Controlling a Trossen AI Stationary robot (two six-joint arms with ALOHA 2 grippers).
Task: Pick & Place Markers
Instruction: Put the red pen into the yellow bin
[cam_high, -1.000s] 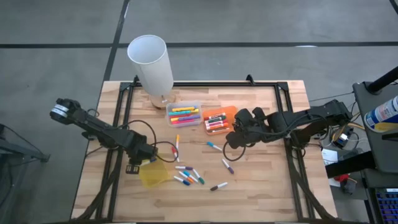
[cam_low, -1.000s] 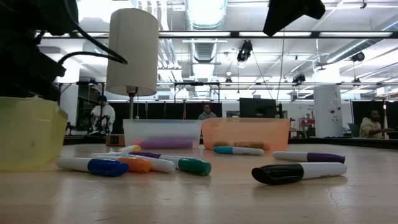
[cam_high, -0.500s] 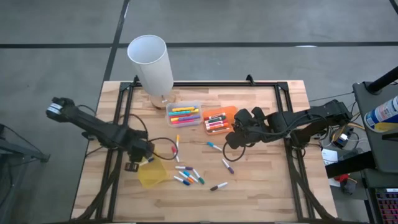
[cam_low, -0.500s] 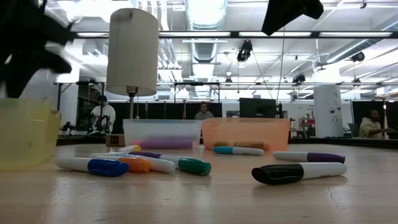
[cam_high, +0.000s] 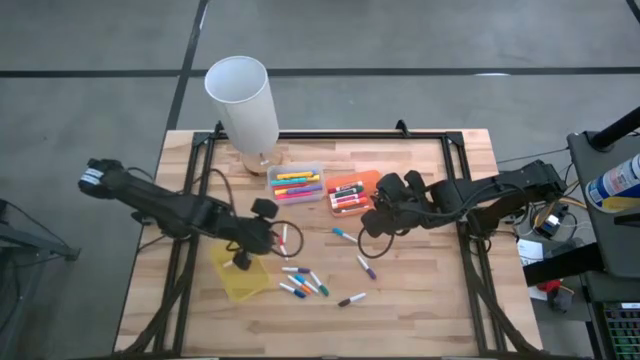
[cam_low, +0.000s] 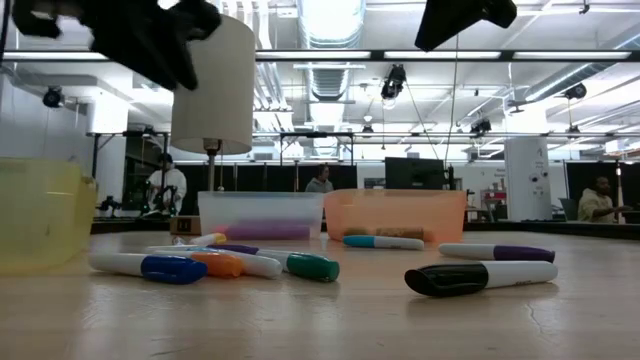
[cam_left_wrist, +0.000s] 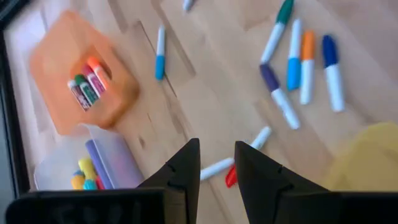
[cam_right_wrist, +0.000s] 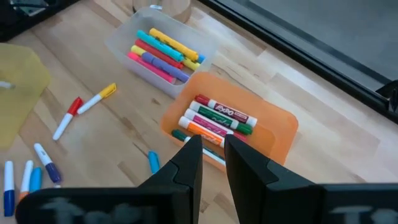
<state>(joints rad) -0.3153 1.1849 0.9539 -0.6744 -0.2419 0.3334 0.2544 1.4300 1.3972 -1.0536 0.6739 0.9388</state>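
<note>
high view: left tool (cam_high: 262, 238) over markers (cam_high: 303, 282)

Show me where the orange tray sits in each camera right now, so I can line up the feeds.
High view: orange tray near the table's far edge, right of the clear tray.
Low view: orange tray at centre, behind the loose markers, right of the clear tray.
Left wrist view: orange tray at upper left.
Right wrist view: orange tray at centre, markers inside.
Shared landmark: the clear tray beside it.
</note>
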